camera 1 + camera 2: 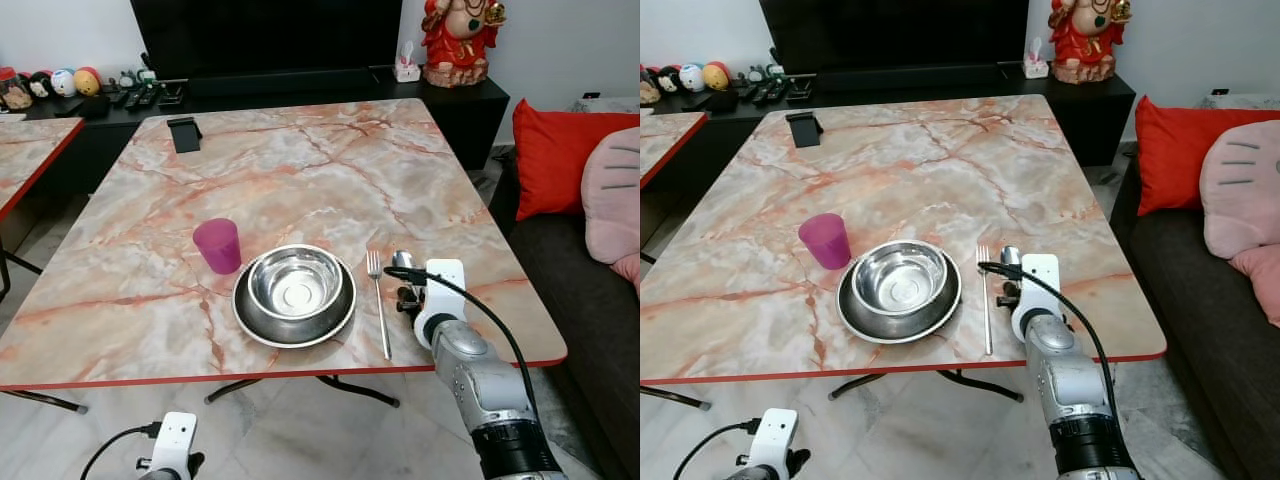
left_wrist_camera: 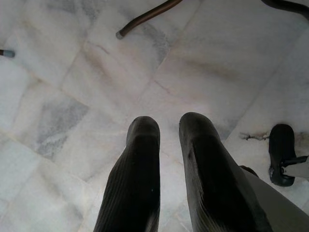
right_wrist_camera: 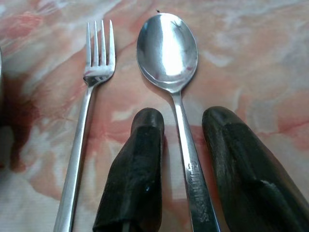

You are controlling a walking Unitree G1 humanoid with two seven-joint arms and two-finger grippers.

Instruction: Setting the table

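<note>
On the marble table (image 1: pixel 400 160), a spoon (image 3: pixel 169 48) is straddled, ungripped, by the right gripper (image 3: pixel 181 126), spread beside a fork (image 3: pixel 91 87).

- You're looking at a red figurine (image 1: pixel 460 38) standing on the black cabinet (image 1: pixel 470 100) behind.
- A red cushion (image 1: pixel 560 160) is leaning beside a pink cushion (image 1: pixel 612 205) on the dark sofa (image 1: pixel 575 300).
- Painted balls (image 1: pixel 62 82) are sitting at far left.
</note>
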